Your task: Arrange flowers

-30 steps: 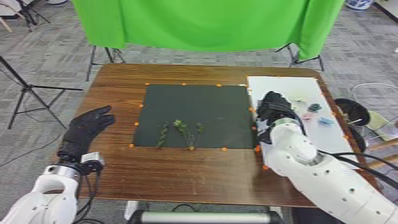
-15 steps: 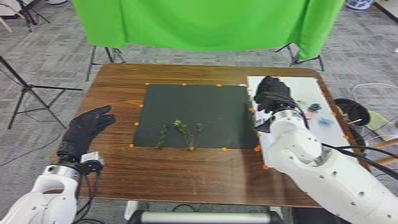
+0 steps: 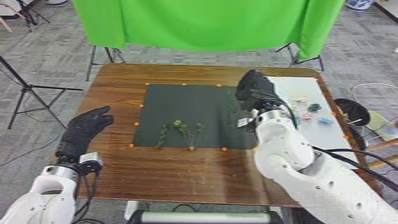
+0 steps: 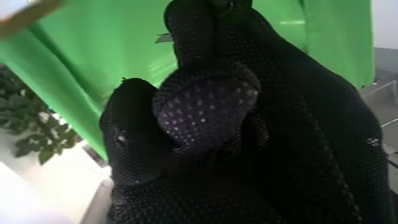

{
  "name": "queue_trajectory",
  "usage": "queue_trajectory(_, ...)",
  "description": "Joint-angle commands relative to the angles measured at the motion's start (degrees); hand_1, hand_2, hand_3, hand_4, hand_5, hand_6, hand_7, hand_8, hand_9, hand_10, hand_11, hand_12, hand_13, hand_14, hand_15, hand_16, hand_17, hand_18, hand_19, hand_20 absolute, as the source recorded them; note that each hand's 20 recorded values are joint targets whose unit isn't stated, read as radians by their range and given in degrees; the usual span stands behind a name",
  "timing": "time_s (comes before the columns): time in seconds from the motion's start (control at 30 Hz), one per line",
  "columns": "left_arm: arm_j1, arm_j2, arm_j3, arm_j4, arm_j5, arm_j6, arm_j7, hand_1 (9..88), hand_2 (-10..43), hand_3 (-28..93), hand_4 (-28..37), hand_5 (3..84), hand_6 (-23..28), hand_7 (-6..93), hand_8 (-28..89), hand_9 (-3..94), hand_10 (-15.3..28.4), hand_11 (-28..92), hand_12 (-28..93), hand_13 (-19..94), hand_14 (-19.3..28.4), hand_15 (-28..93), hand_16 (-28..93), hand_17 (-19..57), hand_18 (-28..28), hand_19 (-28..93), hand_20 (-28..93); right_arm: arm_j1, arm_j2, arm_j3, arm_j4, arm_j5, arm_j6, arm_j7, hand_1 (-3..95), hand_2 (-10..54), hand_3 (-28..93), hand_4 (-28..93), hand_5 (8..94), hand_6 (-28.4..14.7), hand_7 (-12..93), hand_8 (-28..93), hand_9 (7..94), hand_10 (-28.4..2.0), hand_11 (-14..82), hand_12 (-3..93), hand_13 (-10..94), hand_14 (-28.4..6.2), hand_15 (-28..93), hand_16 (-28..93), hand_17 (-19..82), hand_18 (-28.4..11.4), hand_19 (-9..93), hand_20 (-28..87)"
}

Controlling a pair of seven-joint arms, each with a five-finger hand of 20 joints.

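Fingers and thumb of the right hand are closed together on a thin green sprig; a bit of leaf juts out beside them in the right wrist view. The sprig is over the right part of the dark mat. The left hand is over the table, left of the mat, fingers loosely extended.

Beside the table's right edge is a black bin; I cannot tell what is in it.

Three slender green stems lie on the mat's near part, leafy tips pointing away; the middle one is yellowish at its top, meeting the right one near the lower ends. On the white board lie small blooms, pale, pink, dark teal and light blue.
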Motion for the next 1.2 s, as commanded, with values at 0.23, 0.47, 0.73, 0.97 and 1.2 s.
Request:
queue_trajectory(0.23, 0.8, -0.28, -0.20, -0.27, -0.11, -0.47, -0.58, 27.7, -9.5, 70, -20.9, 48.1, 2.2, 15.7, -7, 47.8, 12.6, 21, 14, 37, 15.6, 18, 1, 6.3, 12.3, 11, 18, -4.9, -3.3, -2.4, 2.5, -1.7, -2.0, 1.1, 57.2, -9.5, 66, 13, 80.7, -3.6, 23, 14, 93.3, -11.2, 15.6, 38.9, 94, -0.1, 56, 25, 74, -4.4, 86, 44)
queue_trajectory(0.47, 0.9, -0.33, -0.25, -0.32, -0.12, -0.46, -0.51, 27.7, -9.5, 70, -20.9, 48.0, 2.2, 15.8, -7, 47.9, 12.6, 21, 14, 37, 15.6, 18, 1, 6.3, 12.3, 11, 18, -5.3, -3.4, -3.0, 4.7, -1.4, -2.8, 1.5, 57.2, -9.5, 66, 12, 80.7, -3.6, 22, 14, 93.5, -11.3, 15.3, 36.6, 94, -0.1, 56, 25, 74, -4.3, 86, 44)
queue_trajectory(0.73, 0.5, -0.36, 0.08, -0.10, -0.09, -0.89, -0.71, 27.8, -9.5, 70, -20.9, 48.0, 2.1, 15.9, -7, 47.9, 12.5, 21, 14, 37, 15.6, 18, 1, 6.3, 12.3, 11, 18, -6.4, -3.6, -2.6, 5.2, -0.5, -3.9, 2.4, 57.4, -9.5, 66, 11, 80.6, -3.4, 22, 13, 93.5, -11.3, 14.2, 33.3, 94, -0.4, 56, 24, 74, -4.6, 85, 43)
queue_trajectory(0.97, 0.6, -0.30, 0.11, -0.10, -0.30, -1.03, -0.90, 27.6, -9.5, 70, -21.0, 48.0, 2.1, 15.8, -7, 47.8, 12.6, 21, 14, 37, 15.6, 18, 1, 6.2, 12.3, 11, 19, -6.9, -4.0, -3.1, 5.6, 0.4, -3.7, 2.8, 57.3, -9.5, 66, 11, 80.1, -3.2, 22, 13, 93.6, -11.2, 13.5, 32.6, 94, -0.6, 55, 24, 74, -4.7, 85, 43)
queue_trajectory(1.2, 0.1, -0.28, 0.55, 0.18, -0.12, -1.49, -1.31, 27.2, -9.4, 70, -21.0, 48.0, 2.1, 15.7, -7, 47.8, 12.7, 21, 14, 37, 15.6, 18, 1, 6.1, 12.4, 11, 18, -7.0, -4.0, -3.0, 5.7, 0.7, -4.5, 3.0, 57.1, -9.5, 66, 8, 79.2, -3.0, 21, 12, 93.4, -11.0, 12.3, 32.8, 94, -0.8, 55, 24, 74, -4.8, 85, 43)
